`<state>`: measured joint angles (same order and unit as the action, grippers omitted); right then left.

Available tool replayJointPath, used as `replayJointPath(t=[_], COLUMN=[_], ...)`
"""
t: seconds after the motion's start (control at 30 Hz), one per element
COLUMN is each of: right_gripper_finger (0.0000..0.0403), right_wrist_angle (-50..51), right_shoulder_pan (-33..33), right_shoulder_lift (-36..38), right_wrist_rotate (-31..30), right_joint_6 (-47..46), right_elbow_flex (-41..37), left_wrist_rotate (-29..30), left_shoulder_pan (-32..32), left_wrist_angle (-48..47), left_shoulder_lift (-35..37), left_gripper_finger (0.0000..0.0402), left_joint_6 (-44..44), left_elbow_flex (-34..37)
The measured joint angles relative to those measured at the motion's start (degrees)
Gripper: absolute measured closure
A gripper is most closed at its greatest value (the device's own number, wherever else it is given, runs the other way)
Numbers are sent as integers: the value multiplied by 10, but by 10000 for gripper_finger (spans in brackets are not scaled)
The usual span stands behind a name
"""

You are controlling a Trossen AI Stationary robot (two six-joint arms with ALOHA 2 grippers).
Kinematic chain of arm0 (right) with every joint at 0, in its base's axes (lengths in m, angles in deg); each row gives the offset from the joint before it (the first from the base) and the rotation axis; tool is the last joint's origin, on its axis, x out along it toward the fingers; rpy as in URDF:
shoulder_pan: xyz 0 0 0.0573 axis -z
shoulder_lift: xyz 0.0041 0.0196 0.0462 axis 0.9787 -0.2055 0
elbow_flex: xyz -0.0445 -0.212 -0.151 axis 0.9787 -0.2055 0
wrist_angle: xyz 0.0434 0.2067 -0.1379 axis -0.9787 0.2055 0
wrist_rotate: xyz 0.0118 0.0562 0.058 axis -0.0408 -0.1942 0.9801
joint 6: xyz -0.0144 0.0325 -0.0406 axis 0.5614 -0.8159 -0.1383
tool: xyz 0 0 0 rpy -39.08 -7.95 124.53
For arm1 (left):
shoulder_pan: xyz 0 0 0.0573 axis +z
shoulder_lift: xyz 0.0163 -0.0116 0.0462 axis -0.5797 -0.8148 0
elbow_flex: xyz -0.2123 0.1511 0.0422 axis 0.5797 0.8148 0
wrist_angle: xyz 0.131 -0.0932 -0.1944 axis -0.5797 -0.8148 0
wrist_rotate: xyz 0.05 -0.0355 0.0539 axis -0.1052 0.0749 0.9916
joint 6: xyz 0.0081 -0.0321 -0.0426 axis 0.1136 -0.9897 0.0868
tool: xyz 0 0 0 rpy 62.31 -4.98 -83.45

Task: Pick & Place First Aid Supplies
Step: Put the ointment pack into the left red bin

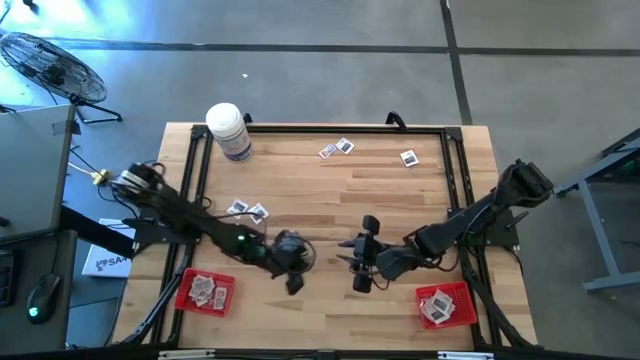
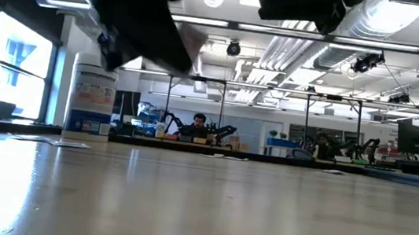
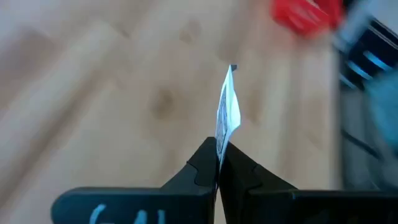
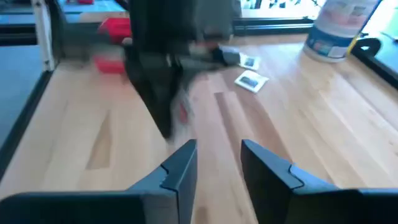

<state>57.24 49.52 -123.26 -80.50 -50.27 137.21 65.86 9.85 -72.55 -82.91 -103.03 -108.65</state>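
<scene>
From the high view I see the left pincer (image 1: pixel 292 284) near the middle of the tabletop (image 1: pixel 330 200), just right of the left red tray (image 1: pixel 204 290), which holds several packets; the right pincer (image 1: pixel 360 262) hangs close beside it, left of the right red tray (image 1: pixel 444 304), also with packets in it. Two loose packets (image 1: pixel 249 210) lie left of centre, two more (image 1: pixel 336 149) and a single one (image 1: pixel 408 157) lie near the far edge, and the white bottle (image 1: pixel 229 131) stands at the far left corner. In the low view I make out the bottle (image 2: pixel 91 98) on the left and dark arm shapes overhead; I cannot tell the pincers apart there. The left wrist view shows my left pincer (image 3: pixel 217 163) clenched on one packet (image 3: pixel 227 112), held edge-on above the wood. The right wrist view shows the right pincer (image 4: pixel 217 158) released, holding nothing, with two packets (image 4: pixel 250 81) beyond it.
</scene>
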Motion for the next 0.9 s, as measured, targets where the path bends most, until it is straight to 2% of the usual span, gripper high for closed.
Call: replayJointPath(t=[0.17,0.4,0.53,0.67,0.77,0.9], right_gripper_finger=[285,286,285,286,285,285], right_wrist_angle=[27,24,11,-4,-16,-36], right_shoulder_pan=[-22,-31,-30,-31,-30,-30], right_shoulder_lift=[-9,-37,-53,-64,-68,-77], right_wrist_rotate=[1,-11,-14,-8,-6,7], right_joint_6=[-29,-26,-26,-24,-22,-25], right_elbow_flex=[0,0,0,0,0,0], left_wrist_rotate=[-124,-218,-227,-186,-163,-156], left_shoulder_pan=[-59,-206,-282,-320,-335,-338], left_wrist_angle=[-128,-278,-355,-443,-492,-506], left_shoulder_lift=[94,169,171,165,166,161], left_gripper_finger=[401,401,401,401,401,401], left_joint_6=[-68,-275,-423,-532,-573,-574], left_elbow_flex=[0,0,0,0,0,6])
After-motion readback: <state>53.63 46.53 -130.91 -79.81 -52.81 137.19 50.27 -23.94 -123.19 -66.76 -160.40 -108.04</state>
